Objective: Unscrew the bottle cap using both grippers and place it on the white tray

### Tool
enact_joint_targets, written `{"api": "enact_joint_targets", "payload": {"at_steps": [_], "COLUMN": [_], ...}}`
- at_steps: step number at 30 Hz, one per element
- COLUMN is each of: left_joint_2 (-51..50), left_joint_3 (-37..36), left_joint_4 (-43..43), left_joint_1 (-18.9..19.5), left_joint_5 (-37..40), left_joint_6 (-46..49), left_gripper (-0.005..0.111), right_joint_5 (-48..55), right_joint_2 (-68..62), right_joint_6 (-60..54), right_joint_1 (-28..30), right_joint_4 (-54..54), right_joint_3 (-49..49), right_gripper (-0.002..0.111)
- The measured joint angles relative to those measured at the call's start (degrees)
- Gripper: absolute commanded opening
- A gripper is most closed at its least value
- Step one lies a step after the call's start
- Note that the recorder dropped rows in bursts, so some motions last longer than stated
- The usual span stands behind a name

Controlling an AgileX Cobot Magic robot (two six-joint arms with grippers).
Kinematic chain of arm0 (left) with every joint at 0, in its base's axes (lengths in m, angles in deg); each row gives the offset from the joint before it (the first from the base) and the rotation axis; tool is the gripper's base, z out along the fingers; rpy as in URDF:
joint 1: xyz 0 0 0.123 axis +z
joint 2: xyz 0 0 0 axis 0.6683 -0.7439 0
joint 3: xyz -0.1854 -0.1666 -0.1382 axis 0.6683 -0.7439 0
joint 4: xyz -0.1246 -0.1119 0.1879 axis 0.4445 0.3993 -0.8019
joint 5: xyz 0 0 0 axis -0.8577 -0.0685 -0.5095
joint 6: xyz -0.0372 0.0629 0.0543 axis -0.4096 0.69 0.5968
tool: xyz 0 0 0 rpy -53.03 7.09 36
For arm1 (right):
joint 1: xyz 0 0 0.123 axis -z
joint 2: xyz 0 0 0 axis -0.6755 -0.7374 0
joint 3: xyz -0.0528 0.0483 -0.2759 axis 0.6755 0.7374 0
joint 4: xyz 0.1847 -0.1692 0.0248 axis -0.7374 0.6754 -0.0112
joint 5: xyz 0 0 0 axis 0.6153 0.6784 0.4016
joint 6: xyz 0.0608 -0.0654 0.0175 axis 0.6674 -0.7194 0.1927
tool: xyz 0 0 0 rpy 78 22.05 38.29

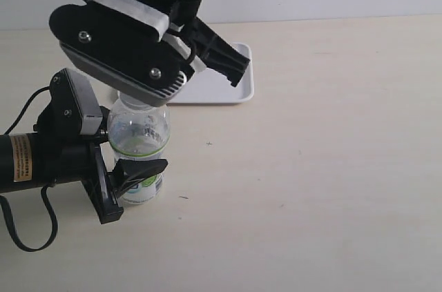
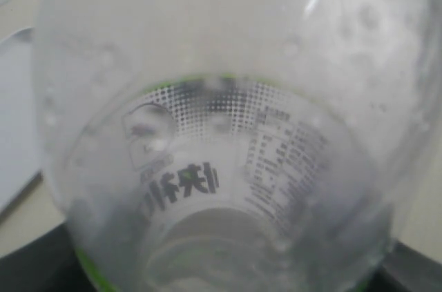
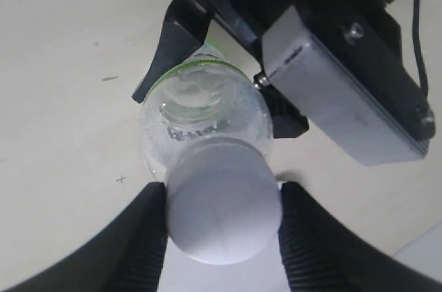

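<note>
Clear plastic, beaded inside with droplets, makes up the bottle (image 1: 138, 133), which stands upright on the pale beige tabletop (image 1: 311, 168). A white-and-green label wraps its lower body. In the left wrist view the bottle fills nearly the whole picture, and the label's dark characters show through the clear wall.

The left gripper (image 1: 138, 171) comes in from the bottle's left side and is clamped on the bottle at label height. One black finger (image 1: 148, 166) lies across the front of the label, and the right wrist view shows the other finger pressed to the opposite side. A grey block (image 1: 79, 102) sits on this gripper's body, just beside the bottle's shoulder, and an orange label (image 1: 21, 157) is farther back along the arm.

The bottle cap (image 3: 222, 212), white and round, is on the bottle's neck. The right gripper (image 3: 221, 192) hangs directly above the bottle, with its ribbed black fingers (image 3: 148, 237) set against the cap on both sides, pinching it. In the exterior view this gripper's body hides the cap.

The white tray (image 1: 221, 88) lies flat on the tabletop beyond the bottle and to its right, apart from it and partly covered by the right gripper.
</note>
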Motion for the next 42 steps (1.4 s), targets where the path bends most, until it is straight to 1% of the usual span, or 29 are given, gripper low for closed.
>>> {"api": "enact_joint_targets", "payload": {"at_steps": [2,4,8,9,11,12,13,14,16,18,20,23,27,37,42], "left_joint_2": [0.00,0.00,0.00,0.00,0.00,0.00,0.00,0.00,0.00,0.00,0.00,0.00,0.00,0.00,0.00], "left_joint_3": [0.00,0.00,0.00,0.00,0.00,0.00,0.00,0.00,0.00,0.00,0.00,0.00,0.00,0.00,0.00], "left_joint_4": [0.00,0.00,0.00,0.00,0.00,0.00,0.00,0.00,0.00,0.47,0.58,0.66,0.66,0.66,0.66], "left_joint_1": [0.00,0.00,0.00,0.00,0.00,0.00,0.00,0.00,0.00,0.00,0.00,0.00,0.00,0.00,0.00], "left_joint_5": [0.00,0.08,0.08,0.08,0.08,0.08,0.08,0.08,0.08,0.23,0.23,0.23,0.23,0.23,0.23], "left_joint_6": [-0.11,-0.22,-0.32,-0.32,-0.32,-0.32,-0.32,-0.32,-0.32,-0.92,-1.28,-1.40,-1.51,-1.51,-1.51], "left_gripper": [0.000,0.000,0.000,0.000,0.000,0.000,0.000,0.000,0.000,0.000,0.000,0.000,0.000,0.000,0.000], "right_joint_5": [-0.12,-0.21,-0.34,-0.34,-0.34,-0.34,-0.34,-0.34,-0.34,-0.34,-0.34,-0.34,-0.34,-0.34,-0.34], "right_joint_2": [0.00,0.10,0.10,0.10,0.10,0.10,0.10,0.10,0.10,0.10,0.00,0.00,0.00,0.00,0.00], "right_joint_6": [-6.06,-9.02,-9.93,-10.05,-10.05,-10.05,-10.05,-10.05,-10.05,-10.05,-9.32,-7.30,-0.44,27.02,46.22], "right_joint_1": [0.00,0.00,0.00,0.00,0.00,0.00,0.00,0.00,0.00,0.00,0.00,0.00,0.00,0.00,0.00], "right_joint_4": [0.00,0.00,0.10,0.10,-0.12,-0.12,-0.12,-0.12,-0.53,-3.14,-5.78,-6.28,-6.57,-6.65,-5.65], "right_joint_3": [0.00,0.00,0.00,0.00,0.00,0.00,0.00,0.00,0.00,0.00,0.00,0.00,0.00,0.00,0.00], "right_gripper": [0.000,0.000,0.000,0.002,0.013,0.023,0.031,0.042,0.060,0.070,0.075,0.076,0.076,0.076,0.076]}}
